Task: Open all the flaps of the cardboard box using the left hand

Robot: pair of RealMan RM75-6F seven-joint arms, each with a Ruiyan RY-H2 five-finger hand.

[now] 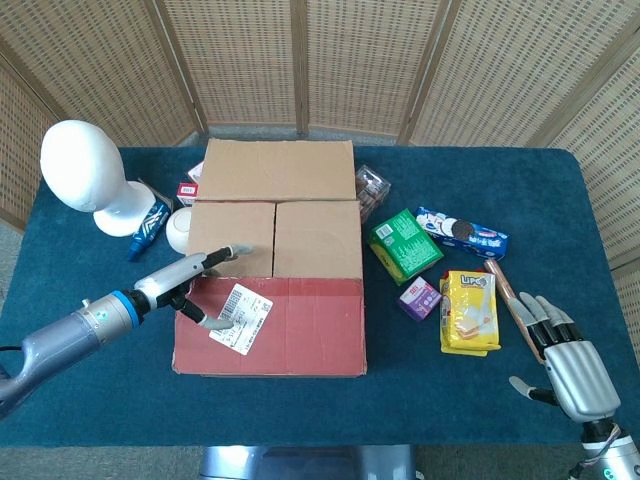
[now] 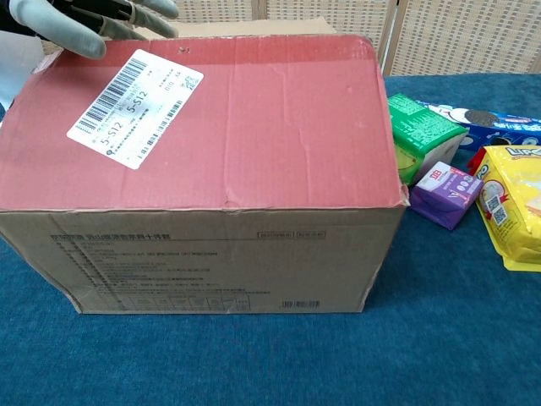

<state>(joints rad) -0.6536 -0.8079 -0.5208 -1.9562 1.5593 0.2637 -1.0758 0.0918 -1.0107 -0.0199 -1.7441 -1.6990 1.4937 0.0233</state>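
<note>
The cardboard box (image 1: 275, 260) stands mid-table. Its far flap (image 1: 278, 168) is folded back, and two brown side flaps (image 1: 230, 238) lie flat. The red near flap (image 1: 300, 325) (image 2: 254, 118), with its white label (image 1: 240, 318) (image 2: 135, 97), also lies flat on top. My left hand (image 1: 195, 282) (image 2: 84, 19) reaches in from the left over the box's left edge, at the seam between the left side flap and the red flap. Its fingers are spread and hold nothing. My right hand (image 1: 575, 365) is open, raised at the table's front right, away from the box.
A white mannequin head (image 1: 85, 170), a white bowl (image 1: 178, 228) and a blue tube (image 1: 148, 225) sit left of the box. On the right lie a green box (image 1: 405, 245), blue cookie pack (image 1: 460, 230), purple box (image 1: 420, 298), yellow pack (image 1: 468, 310) and brown stick (image 1: 517, 310).
</note>
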